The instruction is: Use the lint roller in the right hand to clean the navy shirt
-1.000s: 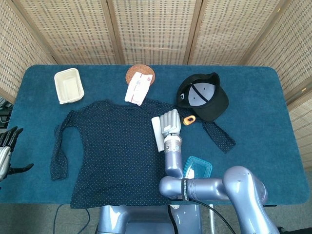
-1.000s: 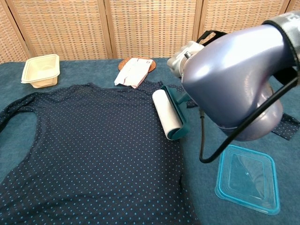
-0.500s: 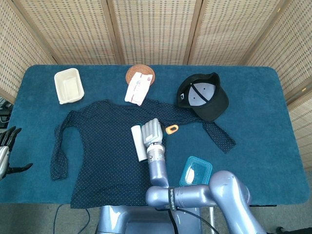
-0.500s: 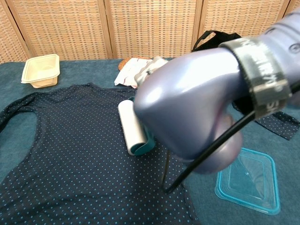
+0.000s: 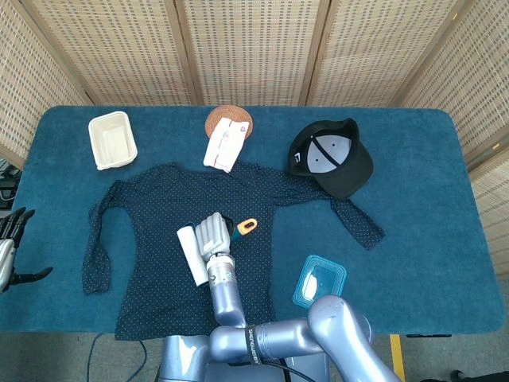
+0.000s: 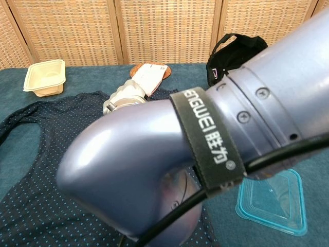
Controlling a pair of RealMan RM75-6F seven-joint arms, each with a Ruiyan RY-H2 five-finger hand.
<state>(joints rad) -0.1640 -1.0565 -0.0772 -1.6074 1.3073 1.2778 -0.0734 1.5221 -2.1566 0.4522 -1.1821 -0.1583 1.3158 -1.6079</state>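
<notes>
Navy shirt [image 5: 167, 239] lies spread on the blue table [image 5: 413, 159] — the right hand [image 5: 213, 233] grips the lint roller [image 5: 191, 255], white roll pressed on the shirt's middle. Left hand [image 5: 9, 239] hangs off the shirt's left side, fingers apart, empty.

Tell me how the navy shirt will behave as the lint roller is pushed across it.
The navy shirt looks thin and floppy, lying flat with loose sleeves, so it will probably bunch or drag under the lint roller rather than stay put. Nothing pins it: the left hand is off at the table edge. The right hand grips the roller, so gentle strokes seem wise.
</notes>
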